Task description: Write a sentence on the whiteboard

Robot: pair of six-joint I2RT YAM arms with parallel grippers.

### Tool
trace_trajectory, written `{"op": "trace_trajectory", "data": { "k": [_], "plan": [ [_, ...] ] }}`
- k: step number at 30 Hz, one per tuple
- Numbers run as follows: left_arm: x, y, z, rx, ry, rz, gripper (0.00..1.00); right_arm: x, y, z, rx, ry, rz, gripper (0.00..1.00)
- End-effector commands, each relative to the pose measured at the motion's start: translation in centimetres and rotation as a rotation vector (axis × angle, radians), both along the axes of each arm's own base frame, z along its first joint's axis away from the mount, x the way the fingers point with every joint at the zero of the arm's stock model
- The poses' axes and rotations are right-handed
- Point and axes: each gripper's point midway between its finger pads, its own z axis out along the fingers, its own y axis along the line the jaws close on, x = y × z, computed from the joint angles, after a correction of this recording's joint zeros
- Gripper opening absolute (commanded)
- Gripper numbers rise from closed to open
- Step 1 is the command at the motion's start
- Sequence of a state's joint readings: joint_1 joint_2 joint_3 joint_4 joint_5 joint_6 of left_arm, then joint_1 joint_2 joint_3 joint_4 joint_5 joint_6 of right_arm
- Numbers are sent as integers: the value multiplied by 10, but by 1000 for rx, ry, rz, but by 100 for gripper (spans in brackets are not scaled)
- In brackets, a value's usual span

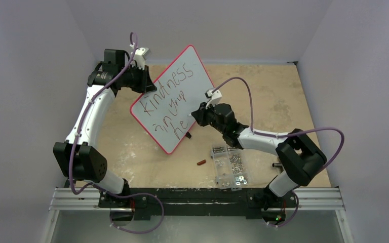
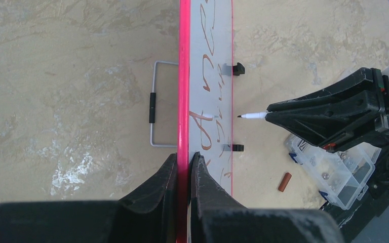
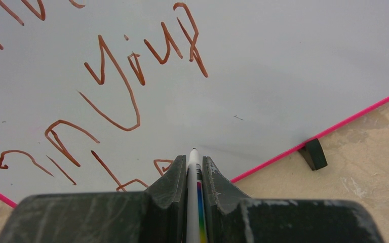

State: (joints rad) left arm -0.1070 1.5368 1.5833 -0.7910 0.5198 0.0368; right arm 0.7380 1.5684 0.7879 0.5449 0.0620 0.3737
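The whiteboard (image 1: 180,83) stands tilted on the table, with a pink rim (image 2: 184,76) and a white face (image 3: 283,61). The sentence (image 1: 168,100) is in brown marker and reads "kindness in your he" over three lines (image 3: 116,91). My left gripper (image 1: 144,80) is shut on the board's upper rim, one finger on each side (image 2: 185,154). My right gripper (image 1: 201,114) is shut on a white marker (image 3: 193,167). Its tip (image 2: 240,116) points at the board's face just right of "he", a small gap away.
A clear compartmented screw box (image 1: 230,167) lies near the right arm (image 2: 334,172). A brown marker cap (image 1: 201,162) lies on the table beside it. A wire stand (image 2: 154,104) props the board from behind. Black clip feet (image 3: 314,153) sit on the lower rim.
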Motion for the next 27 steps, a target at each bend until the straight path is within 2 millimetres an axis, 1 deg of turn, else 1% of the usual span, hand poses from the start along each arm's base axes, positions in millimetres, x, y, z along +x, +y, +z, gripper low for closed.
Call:
{"op": "trace_trajectory", "data": {
  "k": [1,5,13,15,19,22,27],
  "plan": [
    [5,19,-5,107,-45,40,0,15,1,17,38,-46,-25,0],
    [5,19,-4,108,-45,39,0,17,6,14,42,-38,-8,0],
    [5,19,-5,108,-43,40,0,15,15,12,52,-43,39,0],
    [5,19,-5,109,-45,41,0,12,19,13,56,-46,69,0],
    [5,19,-5,110,-43,40,0,8,20,13,63,-48,89,0],
    [5,19,-4,109,-44,41,0,4,21,8,62,-33,105,0],
    [4,19,-4,109,-45,41,0,-4,20,-9,65,21,116,0]
  ]
}}
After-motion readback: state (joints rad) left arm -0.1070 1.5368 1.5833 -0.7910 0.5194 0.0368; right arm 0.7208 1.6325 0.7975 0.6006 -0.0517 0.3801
